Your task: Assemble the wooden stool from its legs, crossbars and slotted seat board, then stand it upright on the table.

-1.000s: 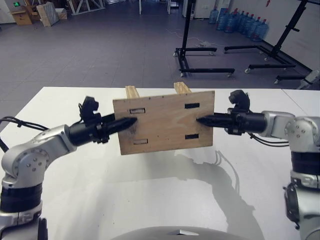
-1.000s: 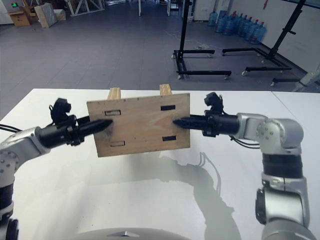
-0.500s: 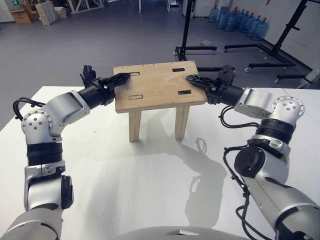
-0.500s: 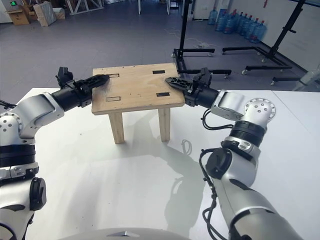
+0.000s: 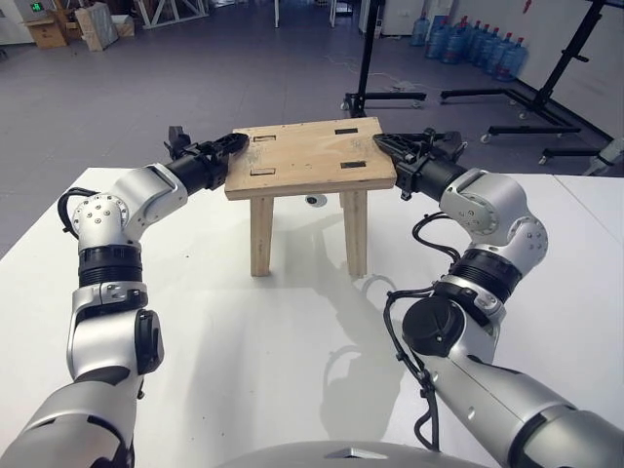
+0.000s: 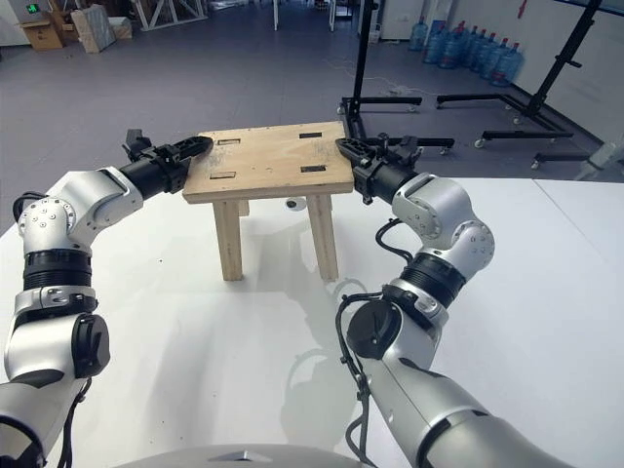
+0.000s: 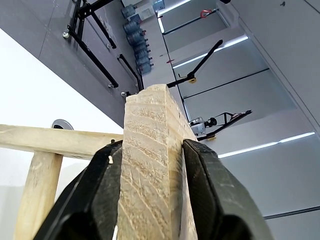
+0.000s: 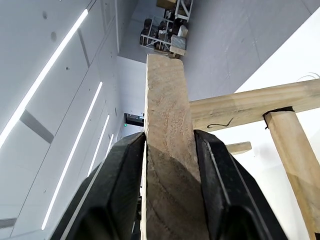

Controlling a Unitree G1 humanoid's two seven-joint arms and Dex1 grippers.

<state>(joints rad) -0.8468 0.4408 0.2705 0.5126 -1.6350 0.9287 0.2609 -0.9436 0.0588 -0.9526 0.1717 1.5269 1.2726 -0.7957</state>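
The wooden stool (image 5: 310, 168) stood upright on the white tabletop (image 5: 244, 361), close to its far edge and roughly midway between the left and right edges. Its 2 front legs (image 5: 260, 234) reached down to the surface. The left tool (image 5: 232, 144) was clamped on the left edge of the slotted seat board (image 5: 302, 146), with 1 finger (image 7: 97, 200) on each face. The right tool (image 5: 380, 143) gripped the board's right edge the same way. A crossbar (image 8: 250, 105) ran just under the seat.

The stool (image 5: 310, 156) is pale unfinished wood (rough-sawn edge grain); the table (image 5: 244, 331) smooth and matt.
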